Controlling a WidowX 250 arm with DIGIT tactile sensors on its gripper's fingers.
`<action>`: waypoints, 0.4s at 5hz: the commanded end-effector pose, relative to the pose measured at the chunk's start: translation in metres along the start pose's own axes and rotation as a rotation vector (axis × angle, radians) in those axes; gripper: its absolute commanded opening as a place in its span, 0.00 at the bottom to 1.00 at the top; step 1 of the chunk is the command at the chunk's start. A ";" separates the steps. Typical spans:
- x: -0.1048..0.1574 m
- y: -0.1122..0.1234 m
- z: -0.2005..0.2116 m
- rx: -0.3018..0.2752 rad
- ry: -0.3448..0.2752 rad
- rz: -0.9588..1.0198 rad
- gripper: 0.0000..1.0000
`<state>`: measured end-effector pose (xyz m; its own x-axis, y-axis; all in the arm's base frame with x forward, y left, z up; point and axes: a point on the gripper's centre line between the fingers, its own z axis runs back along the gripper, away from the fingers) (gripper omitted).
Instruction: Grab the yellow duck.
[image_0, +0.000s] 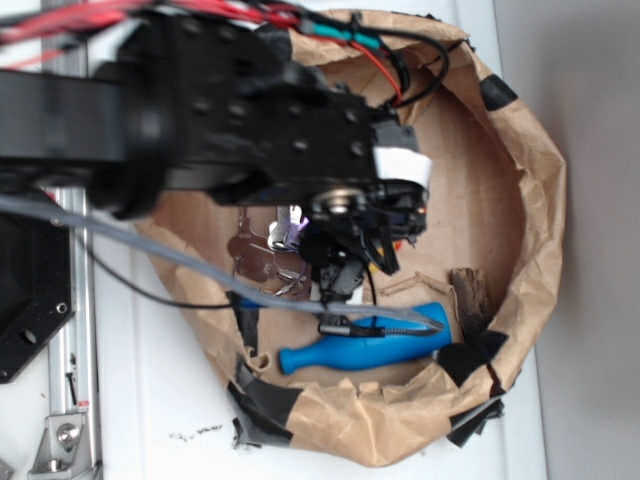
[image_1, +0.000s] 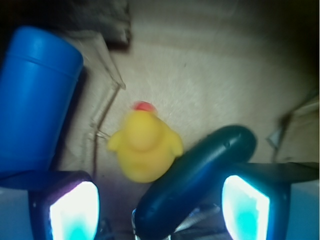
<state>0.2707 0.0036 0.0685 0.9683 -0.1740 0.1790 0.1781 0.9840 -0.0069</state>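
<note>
The yellow duck (image_1: 145, 146) sits on the brown floor, between the blue pin (image_1: 37, 97) and a dark long thing (image_1: 197, 180). The gripper (image_1: 160, 210) hangs over it, jaws wide apart, ready to grab

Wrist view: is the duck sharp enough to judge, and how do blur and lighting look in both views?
Wrist view: duck soft but recognisable; finger pads glare cyan-white, corners dark. Exterior view: arm up close and blurred, hiding the duck; blue pin fairly clear.
</note>
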 end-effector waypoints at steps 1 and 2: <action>0.021 -0.001 -0.005 0.017 -0.043 -0.081 1.00; 0.020 -0.005 -0.021 -0.057 0.002 -0.155 1.00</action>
<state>0.2843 -0.0039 0.0389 0.9334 -0.3315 0.1377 0.3409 0.9388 -0.0505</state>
